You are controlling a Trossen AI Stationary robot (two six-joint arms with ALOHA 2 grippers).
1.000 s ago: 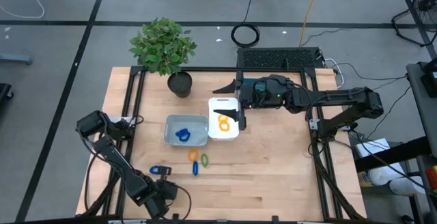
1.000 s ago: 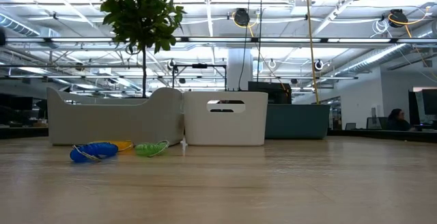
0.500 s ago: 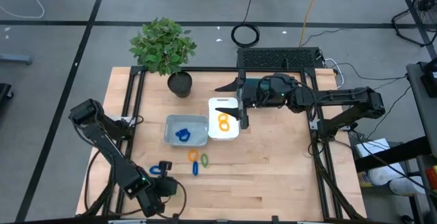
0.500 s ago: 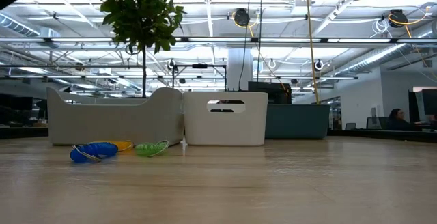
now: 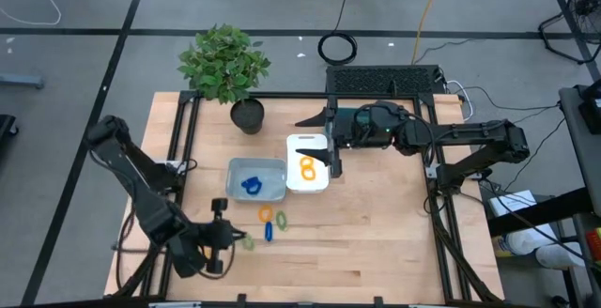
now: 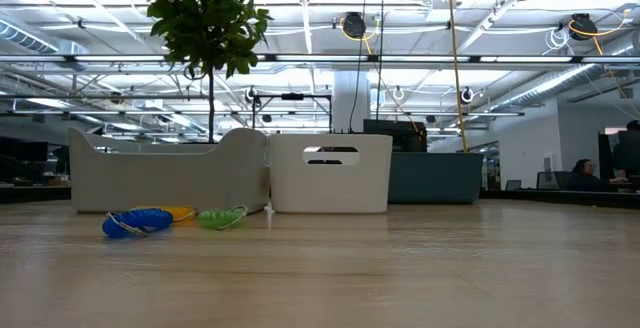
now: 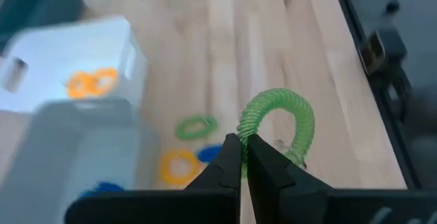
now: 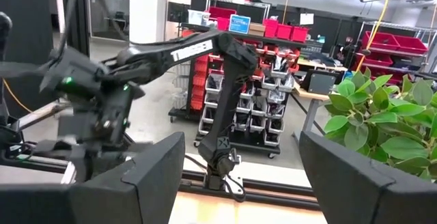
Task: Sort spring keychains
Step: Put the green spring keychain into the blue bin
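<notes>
Left claw (image 7: 240, 157) is clenched on a green spring keychain (image 7: 278, 123) near the bench's front-left corner. Right claw (image 5: 319, 137) hangs spread over the white tray (image 5: 293, 184). Coil looks light and springy; pinch one loop.

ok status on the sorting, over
Left end effector shut on green coiled plastic keychain, lifted. Right end effector open, above white tray. Nothing in the way.
</notes>
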